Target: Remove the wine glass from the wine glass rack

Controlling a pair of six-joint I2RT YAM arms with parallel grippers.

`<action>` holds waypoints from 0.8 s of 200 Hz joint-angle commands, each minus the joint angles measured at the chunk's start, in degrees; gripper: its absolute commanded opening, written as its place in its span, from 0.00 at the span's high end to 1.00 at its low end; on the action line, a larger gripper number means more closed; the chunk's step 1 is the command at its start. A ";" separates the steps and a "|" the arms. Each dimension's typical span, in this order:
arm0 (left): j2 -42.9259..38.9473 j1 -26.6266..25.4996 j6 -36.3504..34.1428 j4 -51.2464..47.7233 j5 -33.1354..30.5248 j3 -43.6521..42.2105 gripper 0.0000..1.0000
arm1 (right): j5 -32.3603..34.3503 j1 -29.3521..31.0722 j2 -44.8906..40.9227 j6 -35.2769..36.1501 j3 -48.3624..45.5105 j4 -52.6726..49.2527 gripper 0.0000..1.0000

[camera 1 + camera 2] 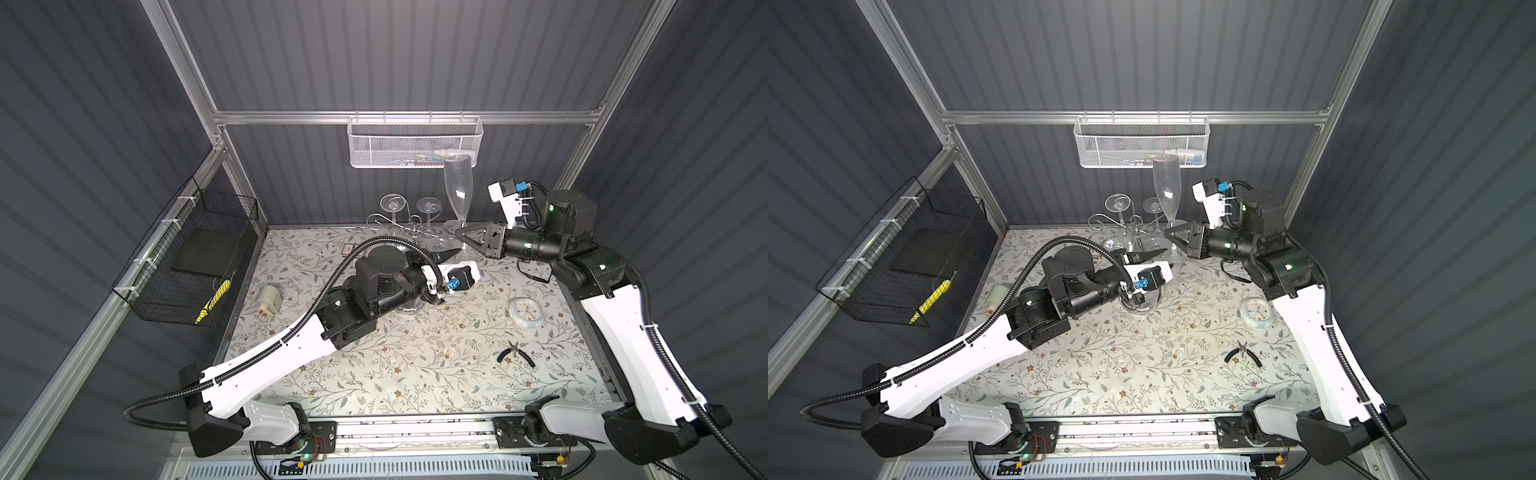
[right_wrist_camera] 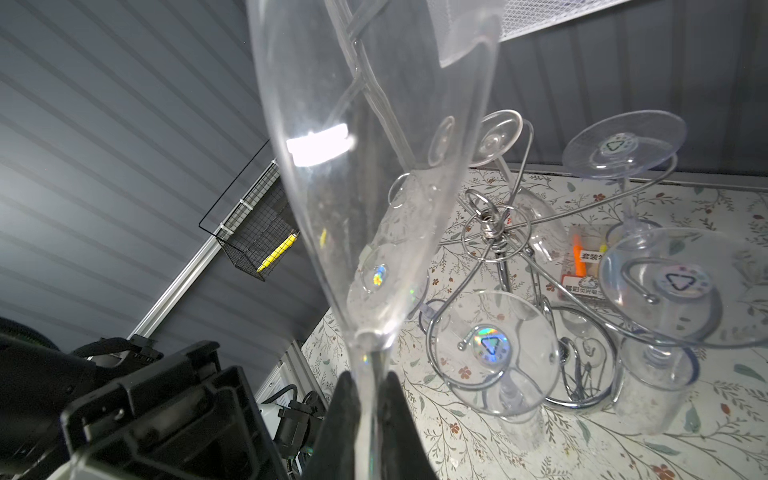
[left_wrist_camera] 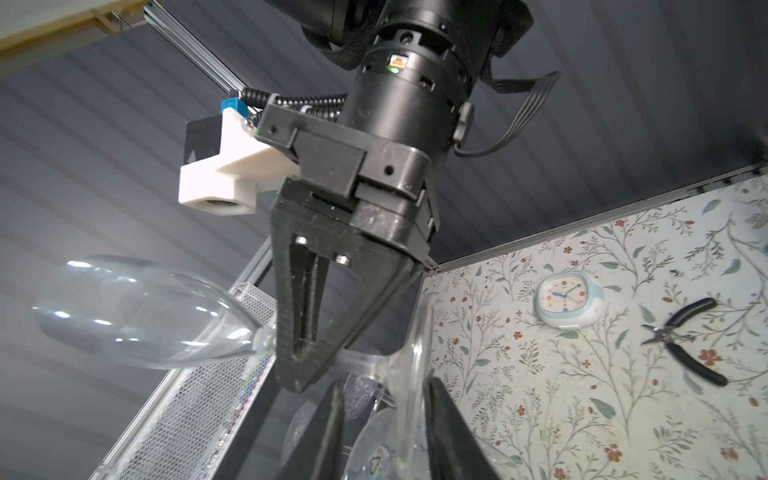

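- Grip check first: right gripper (image 2: 370, 378) clamped fully on the thin stem of the wine glass (image 1: 457, 183), just below the bowl; bowl upright, mouth near the white mesh basket (image 1: 415, 141).
- Left gripper (image 3: 384, 386) partly spread, holding nothing, with the glass's foot disc between its fingers; needs to draw straight back without nudging that disc.
- Sits just beside the wine glass rack (image 1: 409, 226), free of the scroll arms.
- Best carried away slowly with the stem vertical; likely slippery and prone to pivot in so narrow a pinch.
- Avoid the other glasses (image 2: 490, 345) hanging foot-up on the scrolls; set down on bare table (image 1: 415, 365).
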State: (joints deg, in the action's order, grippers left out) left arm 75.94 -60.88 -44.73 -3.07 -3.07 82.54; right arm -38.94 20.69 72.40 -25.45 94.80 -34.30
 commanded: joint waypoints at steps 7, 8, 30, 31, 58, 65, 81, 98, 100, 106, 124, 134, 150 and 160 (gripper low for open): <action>-3.73 -0.20 8.11 6.72 -2.18 -3.27 0.32 | 1.36 0.19 -3.30 3.17 -1.84 4.23 1.00; -3.89 -0.20 8.53 6.78 -2.23 -3.27 0.31 | 1.36 0.19 -3.30 3.17 -1.84 4.23 1.00; -5.69 -0.20 16.10 8.08 -4.49 -3.72 0.18 | 2.61 0.23 -6.79 5.82 -6.53 12.42 1.00; -5.79 -0.20 16.39 8.17 -4.53 -3.80 0.18 | 2.76 0.23 -7.03 5.92 -6.81 13.04 1.00; -7.95 -0.19 23.58 14.53 -6.05 -7.90 0.08 | 7.97 0.79 -10.88 11.88 -11.79 18.78 1.00; -8.05 -0.11 25.86 15.76 -6.56 -8.53 0.07 | 8.03 1.17 -11.49 14.49 -12.76 19.48 1.00; -7.85 0.02 31.39 16.00 -6.86 -7.70 0.05 | 5.73 2.73 -13.64 21.25 -16.46 23.43 1.00; -8.01 1.16 38.87 16.39 -6.76 -6.49 0.05 | 3.98 4.64 -16.98 25.17 -23.45 32.64 1.00; -8.01 1.78 40.21 16.45 -6.55 -6.31 0.05 | 3.96 4.74 -17.32 25.08 -24.23 33.87 1.00; -8.24 3.02 43.92 16.52 -4.89 -6.03 0.05 | 3.45 4.84 -18.00 24.58 -25.88 36.56 1.00; -8.80 9.93 54.54 17.14 4.65 -5.44 0.04 | 3.88 5.14 -18.44 23.80 -27.58 38.31 1.00; -8.99 11.87 57.53 17.57 8.38 -5.21 0.04 | 4.58 5.53 -18.35 24.19 -27.68 37.76 1.00; -9.09 12.54 57.46 16.61 12.00 -4.80 0.03 | 5.01 6.41 -18.18 25.09 -27.92 37.64 1.00; -8.98 12.82 58.01 15.79 12.88 -4.53 0.03 | 4.80 6.89 -17.96 25.43 -27.82 37.72 1.00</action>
State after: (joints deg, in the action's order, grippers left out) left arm 68.34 -48.16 5.82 11.70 1.80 75.40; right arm -34.20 26.30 54.76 -2.57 66.92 -2.17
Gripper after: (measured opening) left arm 0.966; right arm 0.098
